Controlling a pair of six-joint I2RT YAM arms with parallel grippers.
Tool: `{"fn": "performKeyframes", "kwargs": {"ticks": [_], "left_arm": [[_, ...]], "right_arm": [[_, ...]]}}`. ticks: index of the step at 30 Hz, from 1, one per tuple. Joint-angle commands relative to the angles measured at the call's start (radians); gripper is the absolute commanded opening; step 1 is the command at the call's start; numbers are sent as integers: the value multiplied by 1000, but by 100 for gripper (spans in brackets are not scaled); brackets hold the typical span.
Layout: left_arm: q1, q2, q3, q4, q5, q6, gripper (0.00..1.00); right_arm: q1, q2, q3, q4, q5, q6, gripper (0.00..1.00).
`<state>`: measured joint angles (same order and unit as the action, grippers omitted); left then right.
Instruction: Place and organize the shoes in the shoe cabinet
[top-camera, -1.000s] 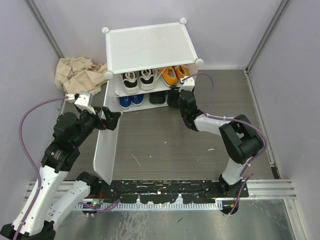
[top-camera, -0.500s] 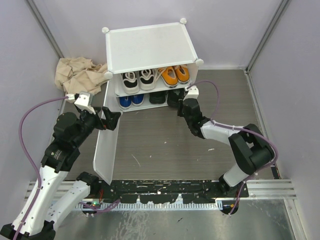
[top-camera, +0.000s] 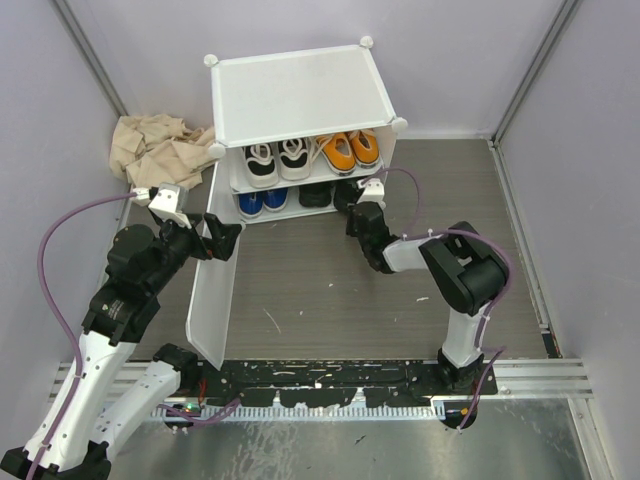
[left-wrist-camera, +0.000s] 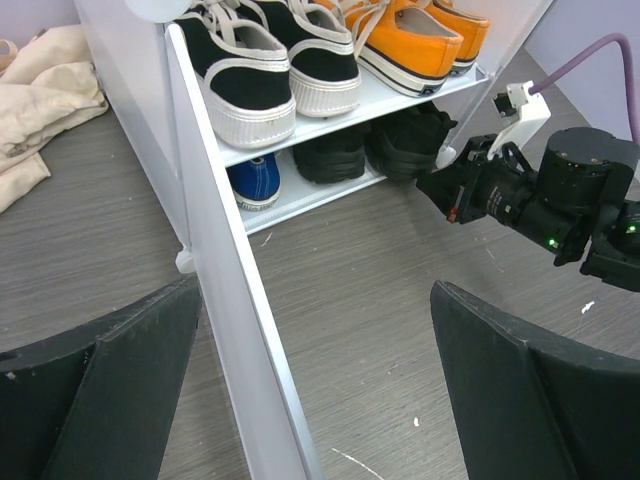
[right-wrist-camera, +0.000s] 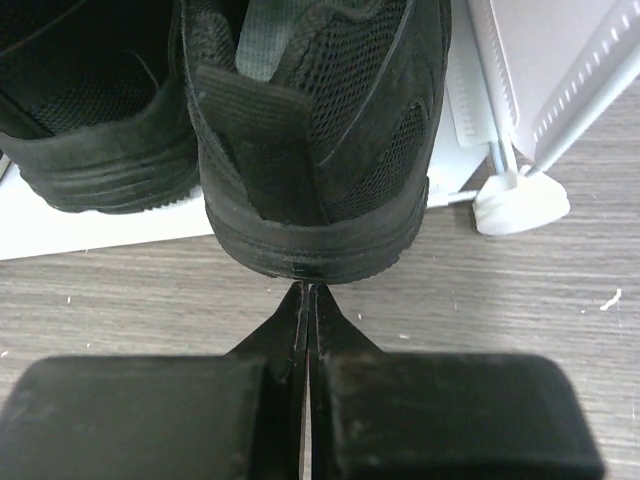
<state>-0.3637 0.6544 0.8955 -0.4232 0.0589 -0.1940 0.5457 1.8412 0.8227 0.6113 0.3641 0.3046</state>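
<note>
The white shoe cabinet (top-camera: 300, 95) stands at the back with its door panel (top-camera: 215, 270) swung open to the left. A white-and-black pair (top-camera: 277, 160) and an orange pair (top-camera: 350, 150) sit on its upper shelf. Below them are a blue pair (top-camera: 262, 200) and a black pair (top-camera: 320, 193). My right gripper (right-wrist-camera: 305, 290) is shut and empty, its tips touching the heel of the right black shoe (right-wrist-camera: 315, 150), which overhangs the shelf edge. My left gripper (left-wrist-camera: 315, 400) is open astride the door's edge (left-wrist-camera: 240, 330).
A crumpled beige cloth (top-camera: 155, 150) lies left of the cabinet. The cabinet's front right foot knob (right-wrist-camera: 520, 205) rests on the floor just right of the black shoe. Grey walls close in both sides, and a metal rail (top-camera: 350, 375) runs along the near edge.
My right gripper's jaws have shut and its arm has folded differently, with the tips staying by the black shoe's heel. The left arm and the door have not moved.
</note>
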Motion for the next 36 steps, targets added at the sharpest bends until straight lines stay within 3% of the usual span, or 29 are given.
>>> {"fn": "performKeyframes", "kwargs": {"ticks": [1,9,17,22,27,31,36], "left_arm": [[3,36,-60,-218,-22,36,98],[2,41,-61,-218,-26,37,98],[3,46,-60,-218,-36,39,98],[2,55,-55,-218,-45,39,98],[3,65,-43,-217,-40,41,98],[3,79,-33,-210,-3,27,98],[3,97,2,-200,80,-44,98]], "right_arm": [[-2,27,67,241,98,-61,1],[-6,115,141,288,137,-114,1],[-6,5,-1,251,69,-35,1],[-4,-184,-141,166,-4,45,1],[-6,-461,-182,-138,105,54,3],[-18,-665,-209,-335,173,53,18],[-43,-838,-197,-495,154,74,27]]}}
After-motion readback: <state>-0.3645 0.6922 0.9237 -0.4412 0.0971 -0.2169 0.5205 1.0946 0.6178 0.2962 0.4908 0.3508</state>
